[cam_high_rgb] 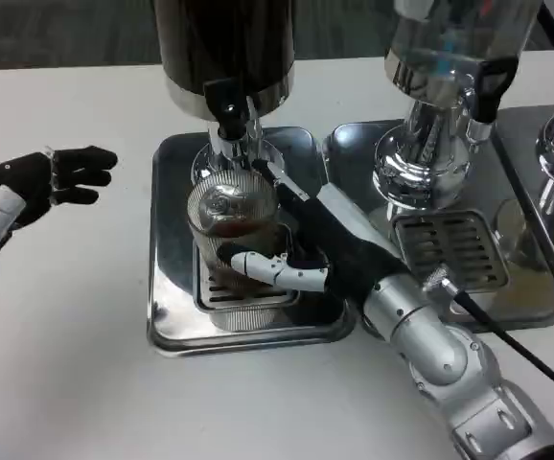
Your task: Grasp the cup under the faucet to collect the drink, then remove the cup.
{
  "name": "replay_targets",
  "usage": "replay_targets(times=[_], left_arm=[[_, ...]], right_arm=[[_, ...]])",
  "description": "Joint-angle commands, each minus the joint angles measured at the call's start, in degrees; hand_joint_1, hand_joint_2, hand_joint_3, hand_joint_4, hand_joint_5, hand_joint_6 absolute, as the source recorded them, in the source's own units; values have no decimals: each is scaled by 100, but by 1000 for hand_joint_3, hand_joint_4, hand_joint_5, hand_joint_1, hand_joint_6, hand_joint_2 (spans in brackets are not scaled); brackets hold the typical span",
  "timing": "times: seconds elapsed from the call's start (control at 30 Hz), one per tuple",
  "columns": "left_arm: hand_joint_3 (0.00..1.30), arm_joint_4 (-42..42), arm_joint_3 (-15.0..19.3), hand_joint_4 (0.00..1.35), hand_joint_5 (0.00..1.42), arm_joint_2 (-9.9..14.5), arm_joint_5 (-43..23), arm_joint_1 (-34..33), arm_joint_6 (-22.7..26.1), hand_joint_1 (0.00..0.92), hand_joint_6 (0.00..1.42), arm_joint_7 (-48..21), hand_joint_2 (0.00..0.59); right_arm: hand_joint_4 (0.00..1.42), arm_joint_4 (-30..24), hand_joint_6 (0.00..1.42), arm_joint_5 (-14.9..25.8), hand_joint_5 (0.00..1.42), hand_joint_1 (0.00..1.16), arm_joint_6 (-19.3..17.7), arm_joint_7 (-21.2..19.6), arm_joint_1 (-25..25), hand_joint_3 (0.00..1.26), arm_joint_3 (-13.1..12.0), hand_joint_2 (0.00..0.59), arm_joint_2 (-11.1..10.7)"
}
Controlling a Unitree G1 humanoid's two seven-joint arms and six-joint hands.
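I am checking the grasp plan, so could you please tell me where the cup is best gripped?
Grip the cup around its ribbed side wall, from the robot's right, as the right robot hand does. The faucet sits over its open top, so a top grasp looks blocked.

**What we cannot make out**

We see the right hand point(320, 251) cover the cup's point(234, 230) right side, so the far fingers are hidden. The dark dispenser point(221, 43) and the clear dispenser point(454, 38) are cut off by the top edge. The left hand point(42, 177) runs off the left edge
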Motion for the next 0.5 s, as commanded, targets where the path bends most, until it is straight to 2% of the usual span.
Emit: replay_targets(times=[0.03, 0.17, 0.33, 0.5], left_arm=[[388, -93, 48, 249, 243, 78, -50, 117, 66, 0, 286, 73, 138], [392, -122, 52, 260, 251, 79, -51, 159, 80, 0, 290, 84, 140], [392, -120, 39, 264, 253, 91, -20, 179, 57, 0, 291, 111, 140], [392, -137, 23, 265, 253, 98, -6, 194, 44, 0, 291, 138, 141]], right_arm=[[0, 25, 83, -144, 58, 541, 133, -178, -52, 0, 73, 214, 114], [27, 39, 133, -171, 139, 559, 95, -301, -27, 0, 82, 213, 184], [149, 13, 199, -282, 219, 562, 24, -536, 26, 0, 94, 213, 240], [261, -22, 273, -341, 309, 562, -4, -736, 72, 96, 121, 213, 268]])
